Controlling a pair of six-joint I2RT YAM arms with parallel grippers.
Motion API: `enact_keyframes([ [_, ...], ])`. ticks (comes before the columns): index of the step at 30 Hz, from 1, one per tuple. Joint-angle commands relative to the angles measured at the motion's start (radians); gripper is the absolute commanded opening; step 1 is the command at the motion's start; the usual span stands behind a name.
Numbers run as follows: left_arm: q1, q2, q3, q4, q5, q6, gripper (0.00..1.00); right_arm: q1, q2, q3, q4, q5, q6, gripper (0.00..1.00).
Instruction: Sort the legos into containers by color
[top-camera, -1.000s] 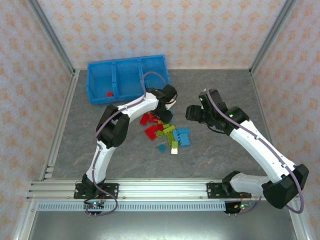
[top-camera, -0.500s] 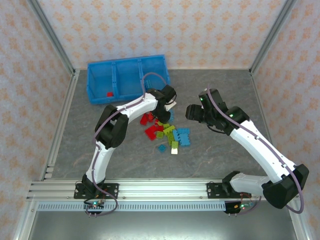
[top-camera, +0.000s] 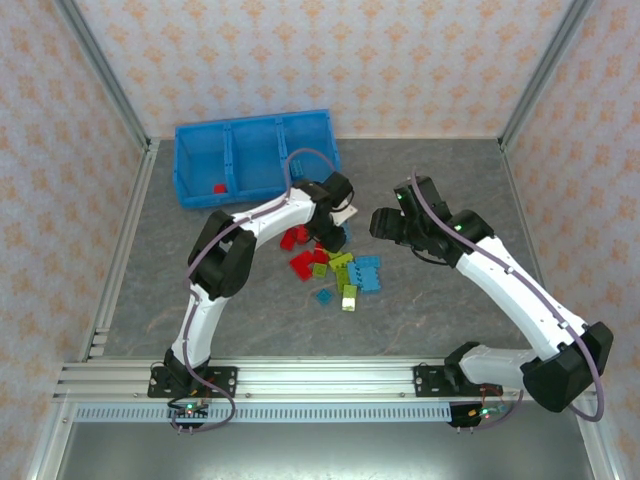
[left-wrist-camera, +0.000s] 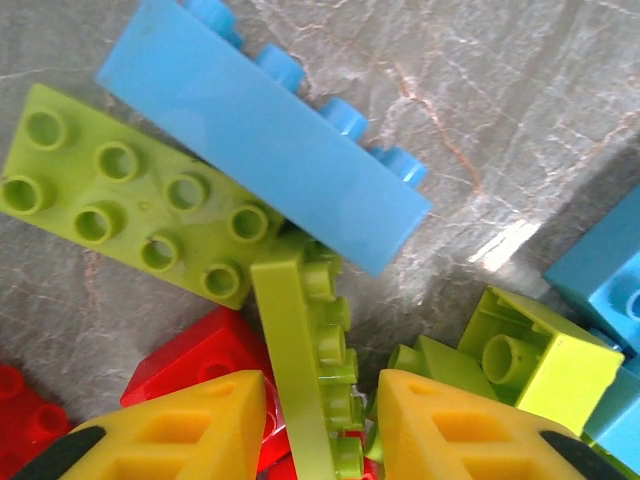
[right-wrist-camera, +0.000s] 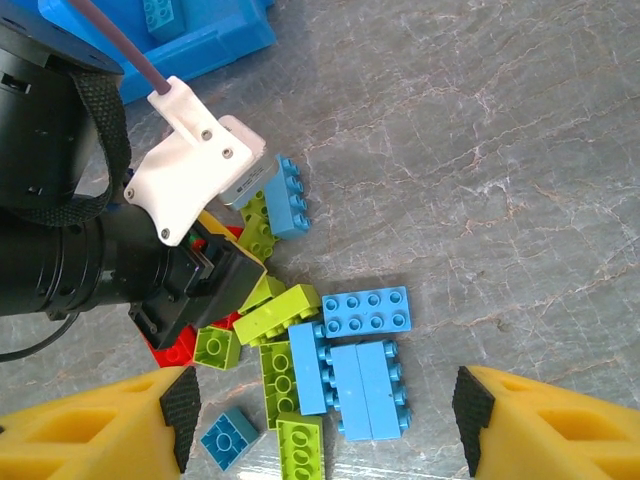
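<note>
1 lime brick (left-wrist-camera: 305, 370) on edge between left gripper's closing fingers; right gripper (right-wrist-camera: 325, 420) wide, empty. Shallow hold could slip.

Two robot arms work a heap of legos (top-camera: 342, 268) on the grey marbled counter (top-camera: 440, 170). The left hand (top-camera: 329, 232) is down at the heap's far edge, its fingertips lost from above among the bricks. Red pieces lie just left of that hand. Lime green and light blue ones spread on its near side, toward the arm bases. The right hand (top-camera: 384, 226) hangs just right of the left hand, higher than it and beside the heap rather than over it. Beyond the left hand and off to its left sits the long blue tray (top-camera: 200, 160) of three containers. A single red brick (top-camera: 218, 187) lies in the compartment farthest from both hands.
</note>
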Motion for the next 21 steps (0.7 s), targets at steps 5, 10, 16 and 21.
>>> enact_keyframes([
  [5, -0.037, -0.009, -0.047, -0.012, 0.021, 0.045, 0.32, 0.001, -0.002, 0.007, -0.021, 0.028, 0.016, 0.70],
  [10, -0.040, 0.015, -0.024, -0.032, -0.027, 0.036, 0.27, 0.001, -0.002, 0.008, -0.025, 0.025, 0.022, 0.70],
  [16, -0.040, -0.015, -0.033, -0.001, -0.057, 0.005, 0.18, 0.001, -0.003, 0.015, -0.027, 0.025, 0.024, 0.70],
  [21, -0.031, -0.079, -0.042, 0.033, -0.031, -0.026, 0.08, 0.002, -0.007, 0.020, -0.032, 0.025, 0.025, 0.70],
])
